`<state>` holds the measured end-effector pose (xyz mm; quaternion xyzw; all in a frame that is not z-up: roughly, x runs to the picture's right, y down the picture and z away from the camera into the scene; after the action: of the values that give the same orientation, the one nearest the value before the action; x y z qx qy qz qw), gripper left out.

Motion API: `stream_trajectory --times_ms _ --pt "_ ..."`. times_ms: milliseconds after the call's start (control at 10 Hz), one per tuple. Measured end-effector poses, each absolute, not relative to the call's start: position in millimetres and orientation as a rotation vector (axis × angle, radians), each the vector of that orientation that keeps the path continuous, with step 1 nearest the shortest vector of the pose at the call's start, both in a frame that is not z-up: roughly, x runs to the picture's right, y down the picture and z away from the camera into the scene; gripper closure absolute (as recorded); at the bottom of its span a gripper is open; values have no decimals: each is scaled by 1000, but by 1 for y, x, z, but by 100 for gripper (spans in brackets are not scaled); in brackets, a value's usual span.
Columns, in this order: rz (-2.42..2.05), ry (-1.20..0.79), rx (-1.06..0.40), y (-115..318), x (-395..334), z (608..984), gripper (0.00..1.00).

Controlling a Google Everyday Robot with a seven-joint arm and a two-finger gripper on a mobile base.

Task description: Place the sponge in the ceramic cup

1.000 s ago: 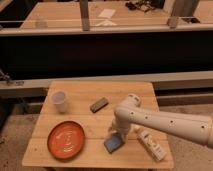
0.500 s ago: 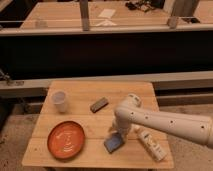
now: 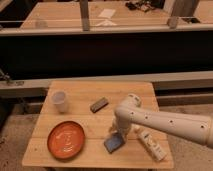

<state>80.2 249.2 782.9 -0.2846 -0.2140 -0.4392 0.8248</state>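
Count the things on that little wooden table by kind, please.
Ceramic cup: 1
Orange plate: 1
Blue sponge: 1
Dark block: 1
White bottle-like item: 1
Total: 5
The robot's hand is down at the sponge's upper edge.

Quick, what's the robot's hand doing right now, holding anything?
Hand: down at the blue sponge; part open; holding or not cannot be told.
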Motion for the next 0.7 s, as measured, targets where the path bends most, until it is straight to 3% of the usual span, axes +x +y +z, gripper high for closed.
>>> stream_trajectory --times_ms 700 --pt "-953 -453 -607 249 81 784 38"
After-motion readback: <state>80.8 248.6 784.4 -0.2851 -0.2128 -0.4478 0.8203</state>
